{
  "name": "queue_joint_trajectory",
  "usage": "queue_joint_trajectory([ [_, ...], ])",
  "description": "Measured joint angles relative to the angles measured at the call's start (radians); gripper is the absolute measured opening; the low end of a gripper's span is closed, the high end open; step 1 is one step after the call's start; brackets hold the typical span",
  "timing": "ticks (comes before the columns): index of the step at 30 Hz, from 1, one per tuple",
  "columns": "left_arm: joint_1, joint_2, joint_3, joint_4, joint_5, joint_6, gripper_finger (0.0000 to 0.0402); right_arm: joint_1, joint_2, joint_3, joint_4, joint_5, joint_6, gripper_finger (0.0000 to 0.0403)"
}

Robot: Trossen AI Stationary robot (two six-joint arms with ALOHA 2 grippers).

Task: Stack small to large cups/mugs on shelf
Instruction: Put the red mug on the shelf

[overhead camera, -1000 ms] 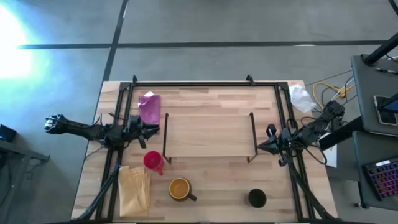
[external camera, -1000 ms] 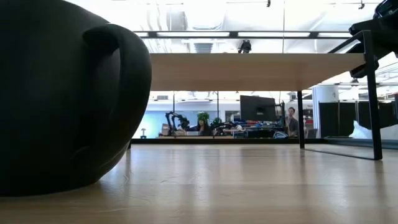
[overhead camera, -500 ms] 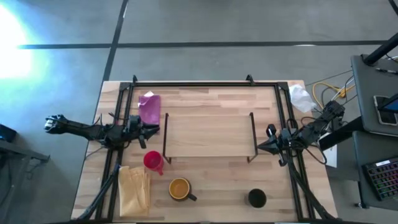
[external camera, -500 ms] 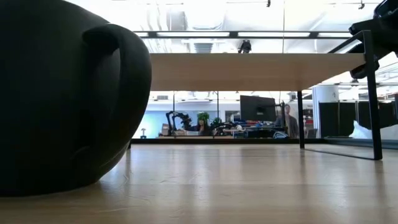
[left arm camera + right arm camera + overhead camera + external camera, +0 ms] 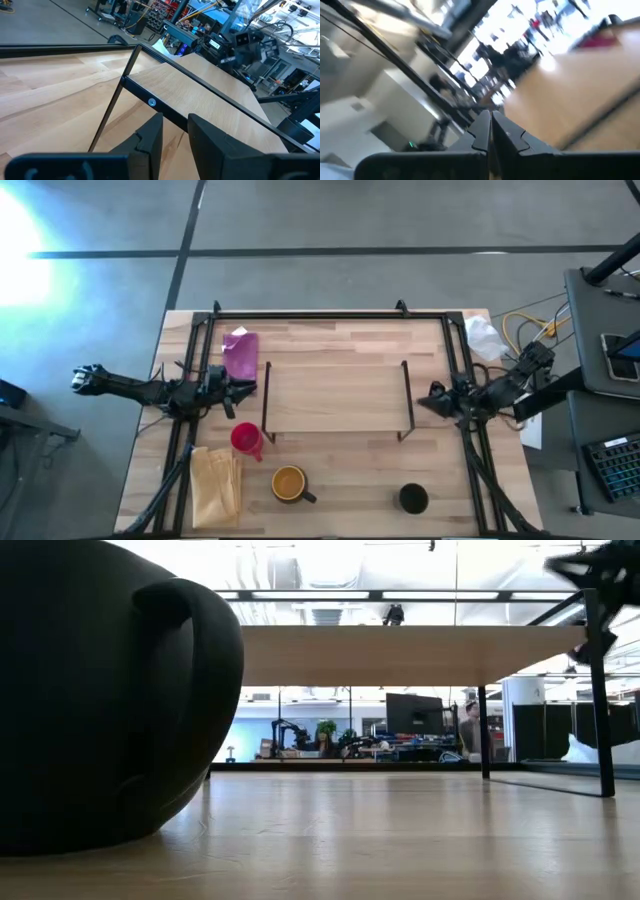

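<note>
The right gripper (image 5: pixel 428 402) (fingers pressed together, empty) has lifted and swung slightly off the shelf's (image 5: pixel 335 398) right end; the cups are unmoved.

Both arms are dark, slim and jointed. Left claw (image 5: pixel 172 135): two matte black, flat, angular fingers on a black crossbar. Right claw (image 5: pixel 490 131): two black wedge-shaped fingers, tapering to points. Black cables run along the right arm.
</note>
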Motion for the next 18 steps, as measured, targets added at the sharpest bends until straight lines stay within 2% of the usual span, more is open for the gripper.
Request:
queue_joint_trajectory([
  [3,0.000,0.000,0.000,0.001,-0.006,0.000,0.0077,0.000,-0.002,0.000,0.162,-0.021,-0.126,0.0009],
  [5,0.000,0.000,0.000,0.012,-0.060,0.000,0.0077,0.000,-0.001,0.000,0.250,-0.021,-0.223,0.0009],
  [9,0.000,-0.003,0.000,0.106,-0.111,-0.004,0.0077,0.000,-0.001,0.000,0.351,0.048,-0.389,0.0009],
  [12,0.000,-0.003,0.000,0.255,-0.110,-0.025,0.0077,-0.003,0.008,0.016,0.425,0.057,-0.481,0.0009],
  [14,0.000,-0.003,0.000,0.406,-0.129,-0.053,0.0077,-0.004,0.043,0.067,0.433,0.019,-0.561,0.0009],
  [18,0.002,0.000,0.000,0.675,-0.310,-0.050,0.0077,-0.004,0.136,0.187,0.428,-0.106,-0.767,0.0009],
])
